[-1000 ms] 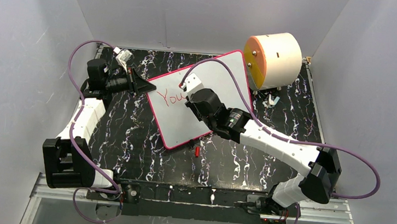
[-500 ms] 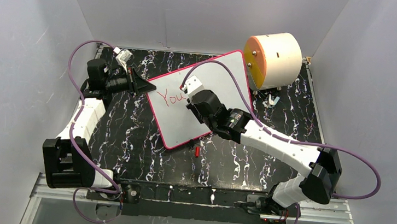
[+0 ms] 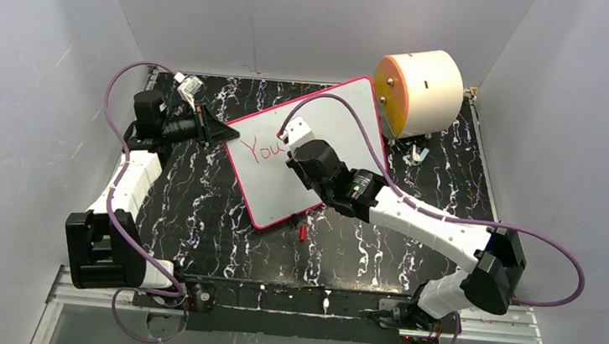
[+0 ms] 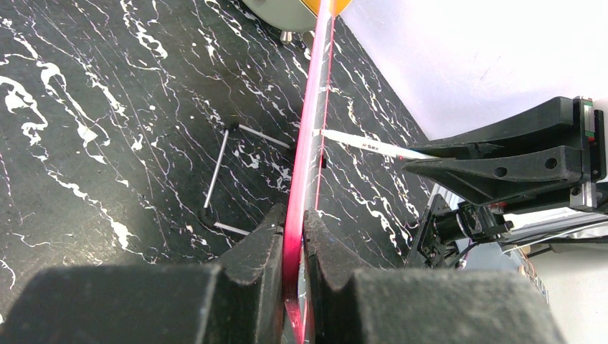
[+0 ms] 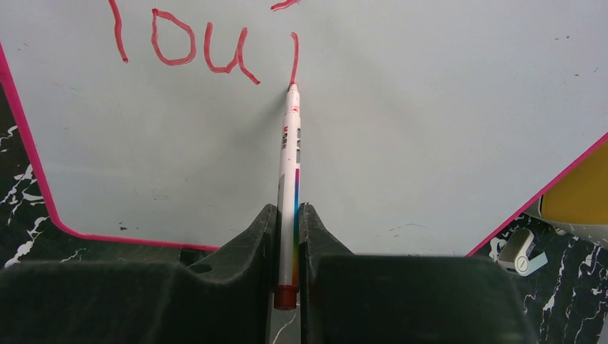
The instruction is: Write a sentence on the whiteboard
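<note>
Glossy, stiff and, we judge, light, the whiteboard [image 3: 270, 190] stands propped in the middle; our left claw [image 4: 294, 236] pinches its left edge, the best hold, while our right claw [image 5: 288, 215] clamps the marker [image 5: 292, 143], tip at the lettering [image 5: 186, 46].

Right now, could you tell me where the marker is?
Right wrist view, centre: the marker is pinched between the right fingers, tip touching the whiteboard just right of the red lettering.
</note>
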Tool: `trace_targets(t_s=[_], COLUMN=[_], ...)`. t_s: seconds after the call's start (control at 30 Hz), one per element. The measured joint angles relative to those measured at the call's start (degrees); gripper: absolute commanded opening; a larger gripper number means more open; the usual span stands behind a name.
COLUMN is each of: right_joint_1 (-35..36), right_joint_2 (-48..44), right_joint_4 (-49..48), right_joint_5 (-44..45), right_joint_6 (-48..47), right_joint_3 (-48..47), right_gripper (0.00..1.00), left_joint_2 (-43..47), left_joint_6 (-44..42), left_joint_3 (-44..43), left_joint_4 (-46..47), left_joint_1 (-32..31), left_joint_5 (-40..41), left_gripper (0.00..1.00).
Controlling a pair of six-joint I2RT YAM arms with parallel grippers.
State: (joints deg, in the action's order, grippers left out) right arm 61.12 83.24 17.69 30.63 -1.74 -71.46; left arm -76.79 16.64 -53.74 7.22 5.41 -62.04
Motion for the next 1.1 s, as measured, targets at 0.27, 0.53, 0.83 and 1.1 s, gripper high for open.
trace_targets(t_s=[0.27, 0.53, 0.83, 1.1], right_joint_1=[-0.11, -0.63, -1.18, -1.62], right_joint_2=[0.00, 0.00, 0.00, -0.02], right_joint_4=[-2.43, -3.61, -4.61, -4.42], right_joint_5=[0.46, 0.46, 0.70, 0.72], right_joint_6=[-0.37, -0.87, -1.01, -0.46], right_joint_3=[0.02, 0.02, 0.02, 0.02], right_gripper=[0.00, 0.00, 0.00, 0.00], left_joint_2=[0.00, 0.00, 0.00, 0.00], left_joint_6=[0.02, 0.02, 0.00, 0.00], left_joint_3=[-0.02, -0.02, -0.02, -0.02], left_joint_4=[0.00, 0.00, 0.00, 0.00], left_joint_1=[0.00, 0.00, 0.00, 0.00], left_joint_5=[-0.07, -0.07, -0.04, 0.02], left_gripper=[0.00, 0.00, 0.00, 0.00])
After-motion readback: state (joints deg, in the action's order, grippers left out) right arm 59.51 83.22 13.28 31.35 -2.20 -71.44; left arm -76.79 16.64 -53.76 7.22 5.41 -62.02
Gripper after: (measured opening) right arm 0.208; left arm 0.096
